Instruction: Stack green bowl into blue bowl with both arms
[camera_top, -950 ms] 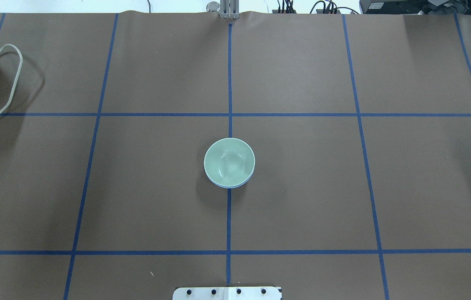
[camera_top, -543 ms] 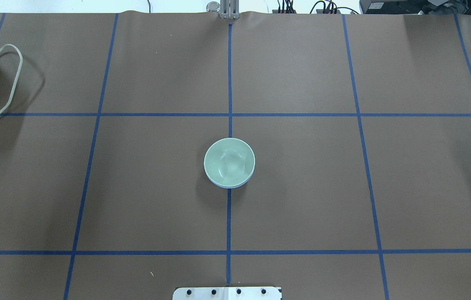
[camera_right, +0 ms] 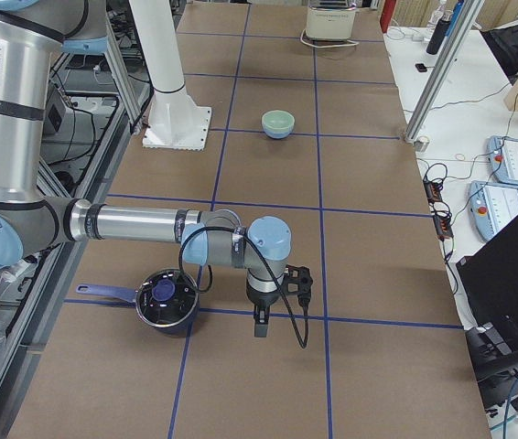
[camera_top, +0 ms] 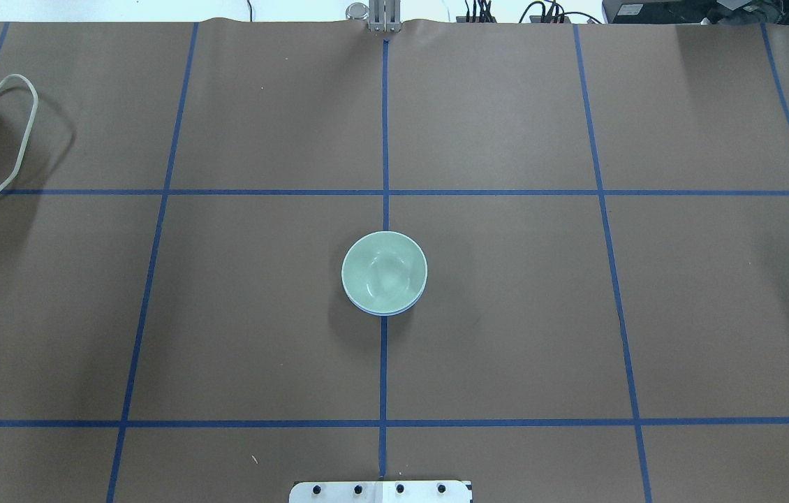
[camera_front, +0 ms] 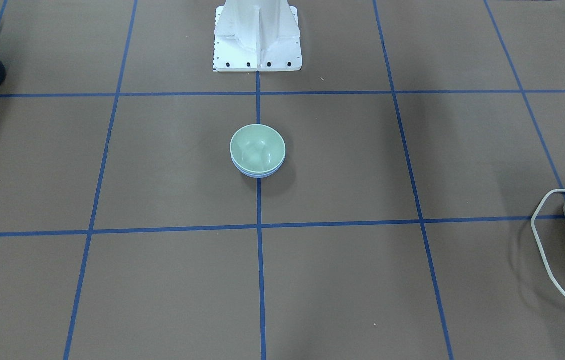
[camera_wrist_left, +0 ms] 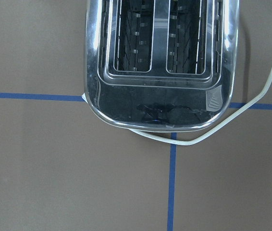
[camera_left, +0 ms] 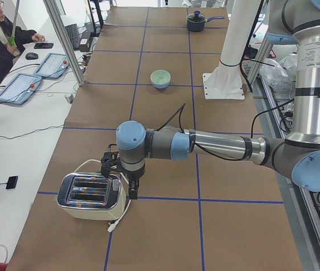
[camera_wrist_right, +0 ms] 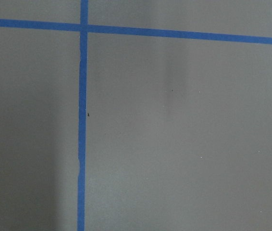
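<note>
Now | green bowl (camera_top: 384, 271) sits nested in blue bowl (camera_front: 258, 173), mid-table (camera_top: 506, 314), unmoved this past second | left gripper (camera_left: 132, 193), right gripper (camera_right: 260, 326) well apart from it, openness untellable | stacking looks complete

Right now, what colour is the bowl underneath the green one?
Periwinkle blue; the blue bowl shows best in the front-facing view.

Brown table (camera_top: 506, 314); blue tape grid (camera_top: 506, 192); white desk (camera_left: 13, 147).
</note>
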